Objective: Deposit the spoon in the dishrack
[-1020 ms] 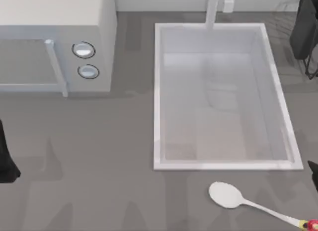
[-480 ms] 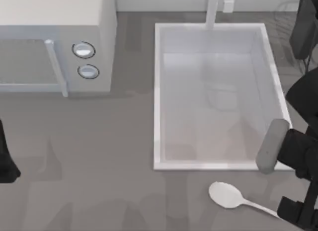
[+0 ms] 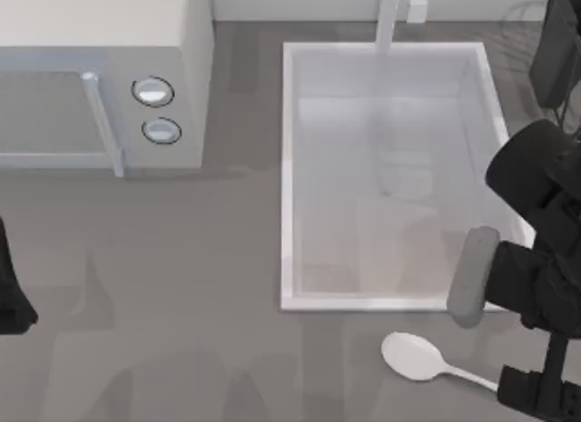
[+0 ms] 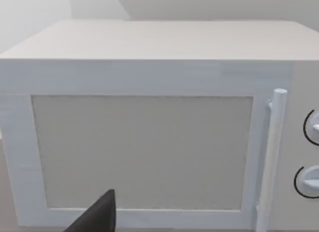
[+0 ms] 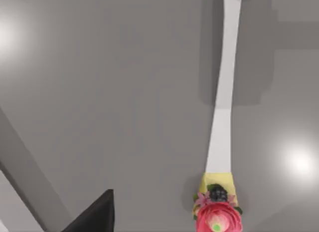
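Grey desk [image 3: 182, 286]. White sink [image 3: 289, 168] as landmark; microwave [image 3: 100, 77] left of sink. My right arm beside sink's near right corner, right gripper [image 3: 536, 395] over spoon [image 3: 413, 357] handle; finger spread unreadable. Spoon flat on desk just below sink. Dishrack [image 3: 558, 50] beyond sink's far right corner. Left arm parked at left edge.

A big white microwave [image 3: 100, 73] is being seen at the top view's left side of the grey surface [image 3: 182, 304]. Two round knobs [image 3: 152, 92] are being shown on its front, beside a long handle [image 4: 273, 157]. A white sink [image 3: 289, 168] is being shown right of it, with a tap [image 3: 388, 18] behind.
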